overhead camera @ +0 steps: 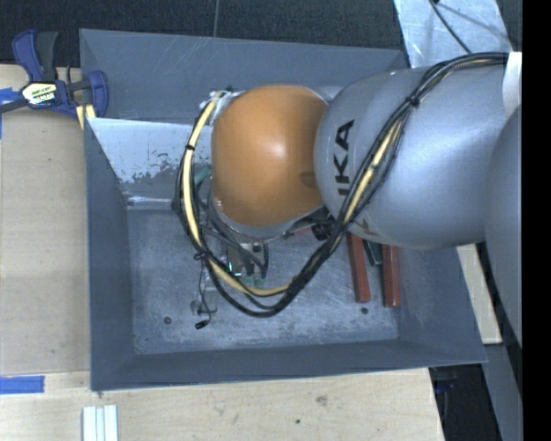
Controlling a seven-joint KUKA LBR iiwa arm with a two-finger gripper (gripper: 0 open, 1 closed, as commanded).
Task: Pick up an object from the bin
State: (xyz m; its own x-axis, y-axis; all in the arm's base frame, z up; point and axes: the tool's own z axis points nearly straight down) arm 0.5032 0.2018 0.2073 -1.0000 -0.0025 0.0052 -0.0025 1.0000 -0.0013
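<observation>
Entry: single pick from the bin.

**Candidates**
- Two reddish-brown bars (374,274) lie side by side on the floor, off to the camera-right of the gripper (241,263) and clear of it. Their far ends run under the arm (422,154).
  - I judge them stiff, straight and fairly light, with smooth sides that could slip.
  - The best hold is across the narrow width near mid-length, so the bar does not swing.
  - They lie so close together that I doubt there is room to get between them. I would take the outer one from its free side, or accept lifting both.
- A small dark thin piece (202,314) lies just below-left of the gripper. I cannot say whether it is a loose object or something hanging from the wrist.
  - If it is loose, I judge it very light and flat to the floor. That makes it awkward to pinch and easy to nudge away.

**End effector**
- The gripper is low inside the bin (110,274), over bare floor.
- It is tucked beneath the orange wrist cover (266,154) and a loop of cables (257,303), which hide its working end.
- I cannot tell how wide it is set, or whether it holds or touches anything.
</observation>
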